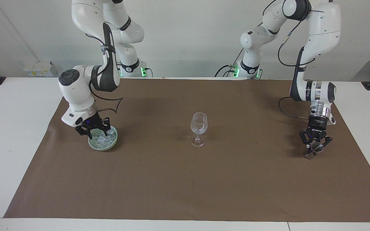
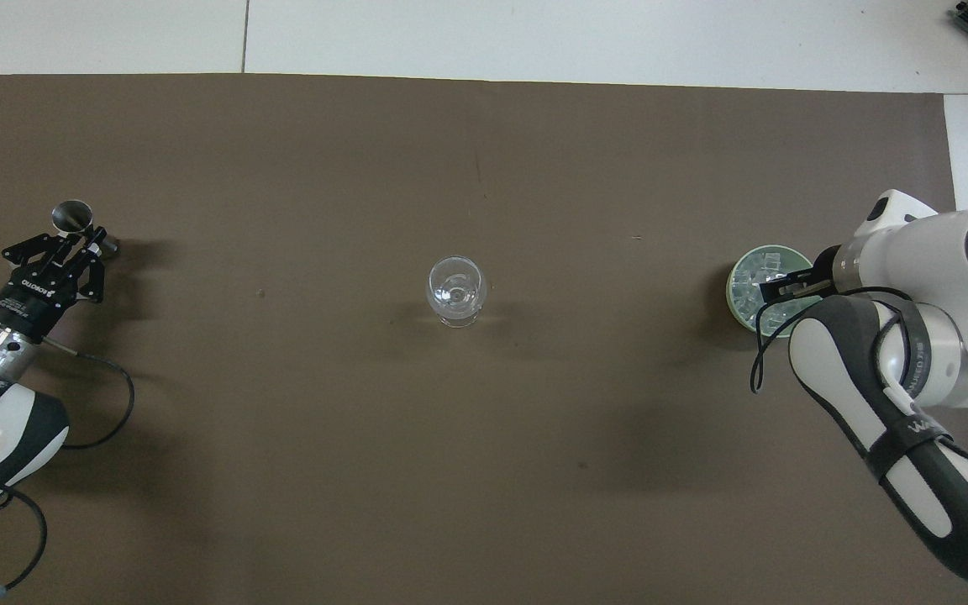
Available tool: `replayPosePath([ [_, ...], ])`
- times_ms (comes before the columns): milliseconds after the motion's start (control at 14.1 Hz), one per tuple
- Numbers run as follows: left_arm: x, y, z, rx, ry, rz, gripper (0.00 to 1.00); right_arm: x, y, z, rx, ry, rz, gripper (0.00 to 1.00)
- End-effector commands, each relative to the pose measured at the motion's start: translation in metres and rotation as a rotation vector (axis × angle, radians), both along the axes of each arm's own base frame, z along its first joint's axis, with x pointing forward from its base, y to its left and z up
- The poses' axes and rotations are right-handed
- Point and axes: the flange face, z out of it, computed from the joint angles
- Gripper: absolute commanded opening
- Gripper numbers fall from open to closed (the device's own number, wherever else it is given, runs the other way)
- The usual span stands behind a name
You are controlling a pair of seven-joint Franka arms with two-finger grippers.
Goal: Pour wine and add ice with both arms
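Over ice, right end effector wide (fingertips hidden overhead); left tight on cup.

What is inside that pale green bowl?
The pale green bowl holds ice, small clear chunks. The right gripper hangs just over it, covering part of the pile; whether the ice goes deeper cannot be seen.

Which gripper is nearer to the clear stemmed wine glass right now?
Right, narrowly. The right gripper is over the pale green bowl of ice; the left gripper holds a small metal cup near the brown mat's end. The clear stemmed wine glass stands between.
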Motion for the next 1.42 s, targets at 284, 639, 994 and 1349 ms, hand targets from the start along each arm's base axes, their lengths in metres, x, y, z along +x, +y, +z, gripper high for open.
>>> replayPosePath([
  [284, 0.004, 0.005, -0.004, -0.032, -0.011, 0.021, 0.05, 0.003, 0.004, -0.011, 0.020, -0.016, -0.086, 0.66],
  [639, 0.003, 0.007, -0.004, -0.033, -0.012, 0.025, 0.13, 0.002, 0.004, -0.014, 0.022, -0.017, -0.106, 0.52],
  [994, 0.003, 0.007, -0.004, -0.031, -0.013, 0.024, 0.20, 0.001, 0.004, -0.015, 0.022, -0.012, -0.103, 0.16],
  [1349, 0.004, 0.008, -0.008, -0.036, -0.010, 0.025, 0.20, 0.003, 0.004, -0.011, 0.022, -0.007, -0.103, 0.00],
])
